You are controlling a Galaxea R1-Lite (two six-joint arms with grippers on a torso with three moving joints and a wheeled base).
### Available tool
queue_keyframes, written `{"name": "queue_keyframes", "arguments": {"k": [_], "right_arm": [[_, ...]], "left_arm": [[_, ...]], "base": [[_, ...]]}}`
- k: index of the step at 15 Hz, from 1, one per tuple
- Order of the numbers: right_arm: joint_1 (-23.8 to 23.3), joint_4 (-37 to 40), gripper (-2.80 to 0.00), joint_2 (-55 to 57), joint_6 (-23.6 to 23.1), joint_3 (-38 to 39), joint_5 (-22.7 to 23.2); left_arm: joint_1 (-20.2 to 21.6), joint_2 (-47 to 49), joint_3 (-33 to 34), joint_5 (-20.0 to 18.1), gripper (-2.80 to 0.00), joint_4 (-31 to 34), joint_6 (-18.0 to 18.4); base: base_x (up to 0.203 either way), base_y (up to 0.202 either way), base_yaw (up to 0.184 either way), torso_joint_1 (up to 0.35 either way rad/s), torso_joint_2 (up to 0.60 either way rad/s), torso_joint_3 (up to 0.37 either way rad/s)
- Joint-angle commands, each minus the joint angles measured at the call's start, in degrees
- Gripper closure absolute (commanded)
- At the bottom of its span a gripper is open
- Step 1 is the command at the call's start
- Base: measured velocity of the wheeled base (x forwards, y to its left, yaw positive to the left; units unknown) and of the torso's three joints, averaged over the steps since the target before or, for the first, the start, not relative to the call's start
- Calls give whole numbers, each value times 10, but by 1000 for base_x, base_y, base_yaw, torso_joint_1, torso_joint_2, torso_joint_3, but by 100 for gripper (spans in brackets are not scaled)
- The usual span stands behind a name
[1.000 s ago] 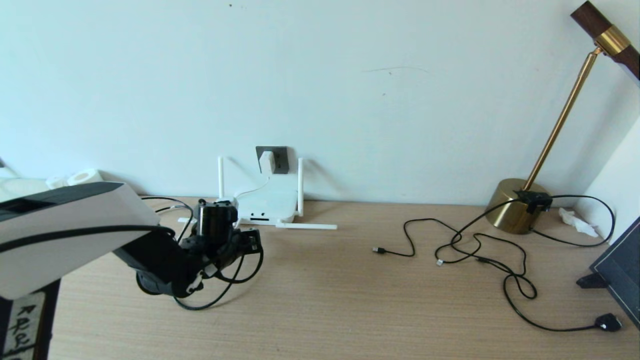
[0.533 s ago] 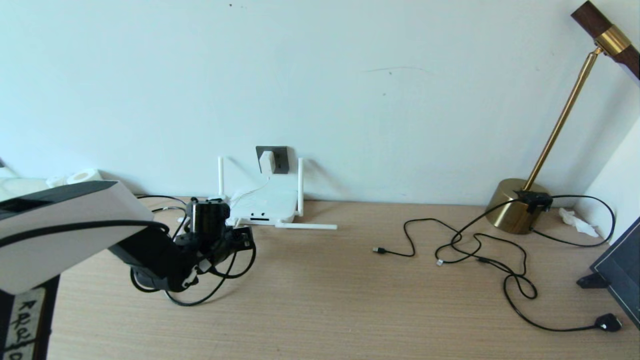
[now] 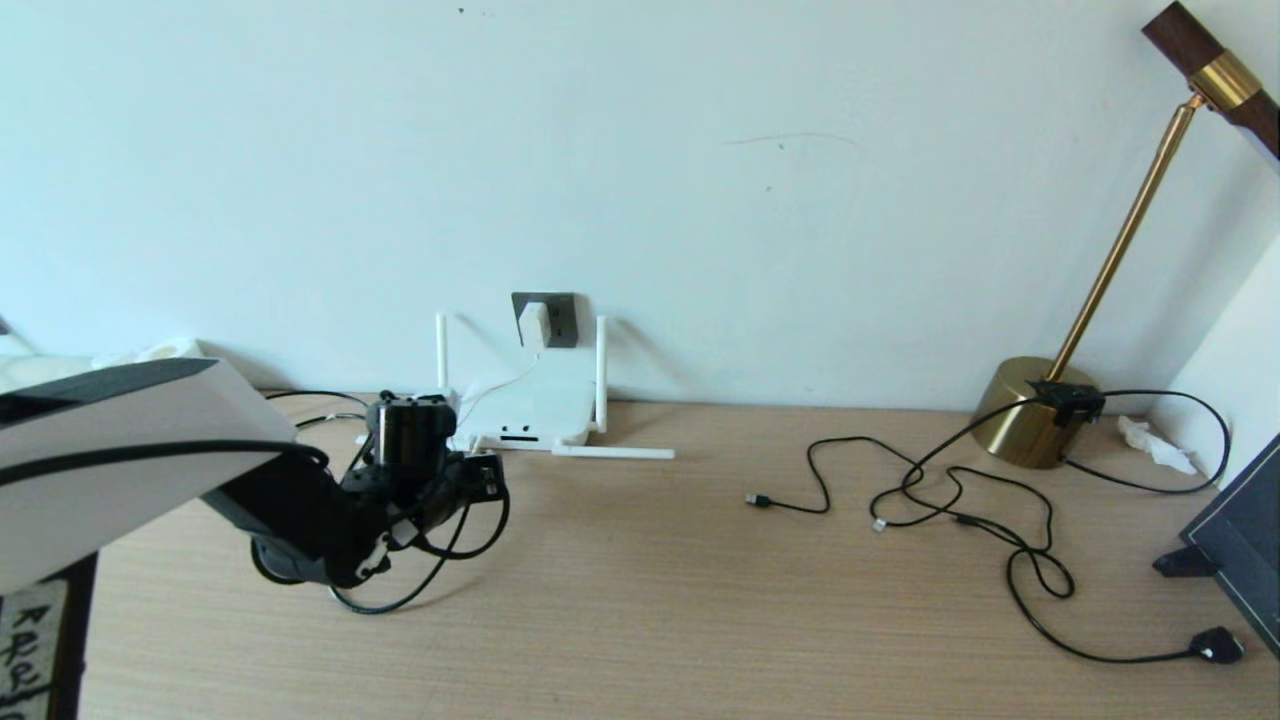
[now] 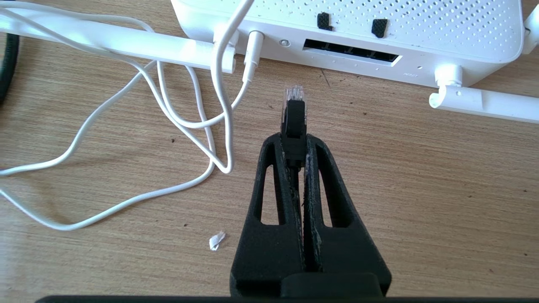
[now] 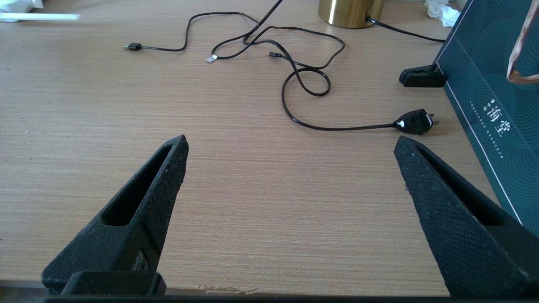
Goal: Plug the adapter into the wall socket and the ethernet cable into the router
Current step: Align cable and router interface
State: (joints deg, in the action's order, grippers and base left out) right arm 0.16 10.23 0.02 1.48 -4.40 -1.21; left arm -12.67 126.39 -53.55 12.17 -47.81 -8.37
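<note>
Head view showed a wooden desk [image 3: 700,600] against a pale wall, a brass lamp [image 3: 1035,410] at the far right with loose black cords [image 3: 960,500] and a flat black plug [image 3: 1215,645] spread in front of it. Router [image 3: 530,405] lay flat at the wall, left of centre, two antennas up and two folded down on the desk. Wall socket [image 3: 548,318] sat just above it, with the adapter [image 3: 533,323] plugged in and its thin white cord [image 3: 495,382] dropping to the router. Left gripper [image 3: 480,478] was low over the desk just in front of the router's left corner, pressed together on the ethernet cable [image 4: 294,115], pinching the black boot. Clear plug pointed at the router [image 4: 358,25] edge, near the dark port slot [image 4: 351,50] but apart from it, a bit off to the side of the slot. White cord [image 4: 189,122] looped on the desk beside the gripper [image 4: 297,147]. Right gripper [image 5: 290,151] hung over bare desk [image 5: 252,189] on the right side, fingers spread wide, holding nothing, black plug [image 5: 414,122] beyond one fingertip.
</note>
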Motion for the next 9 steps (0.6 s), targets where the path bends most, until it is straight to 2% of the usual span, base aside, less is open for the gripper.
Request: {"name": "queue_keyframes", "arguments": {"k": [1, 9], "right_arm": [[0, 1, -280, 0, 0, 0, 0], [0, 1, -280, 0, 0, 0, 0]], "left_arm": [[0, -6, 12, 1, 0, -5, -1], [-2, 10, -8, -19, 0, 0, -4]], "base": [[0, 0, 0, 0, 0, 0], [0, 0, 0, 0, 0, 0]]}}
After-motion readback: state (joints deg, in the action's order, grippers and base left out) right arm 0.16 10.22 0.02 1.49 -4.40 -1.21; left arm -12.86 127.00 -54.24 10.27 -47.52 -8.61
